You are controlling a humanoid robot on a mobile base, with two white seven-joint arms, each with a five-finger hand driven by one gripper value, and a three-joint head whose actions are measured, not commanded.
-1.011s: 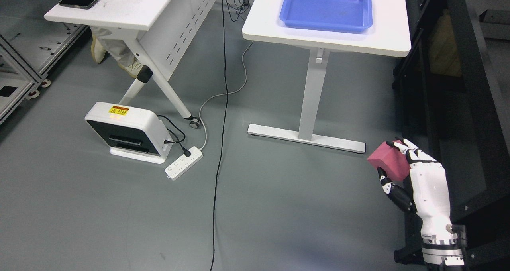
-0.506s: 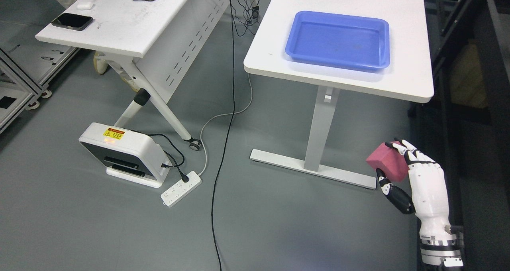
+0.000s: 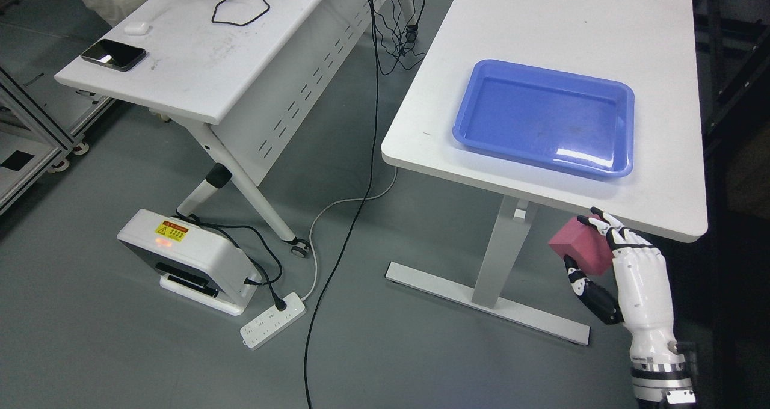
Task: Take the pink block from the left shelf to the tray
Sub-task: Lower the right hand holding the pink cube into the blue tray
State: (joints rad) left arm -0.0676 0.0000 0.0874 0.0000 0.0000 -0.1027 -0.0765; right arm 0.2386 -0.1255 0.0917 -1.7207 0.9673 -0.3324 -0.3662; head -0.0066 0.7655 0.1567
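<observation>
Now the counter (image 3: pixel 541 48) and blue tray (image 3: pixel 625 126) are framed nearer; the pink block (image 3: pixel 577 246), clasped by the right hand (image 3: pixel 631 276), is carried in front of the counter's front edge.

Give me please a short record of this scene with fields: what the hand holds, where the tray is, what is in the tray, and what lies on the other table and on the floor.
right hand: right hand, at lower right, fingers closed on the pink block
block position: held in front of the table's near edge, higher than the tabletop, not in the tray
tray: blue tray on the white table, nothing in it
left hand: not in view
other table: second white table with phone, small white case
floor: white device, power strip, cables
</observation>
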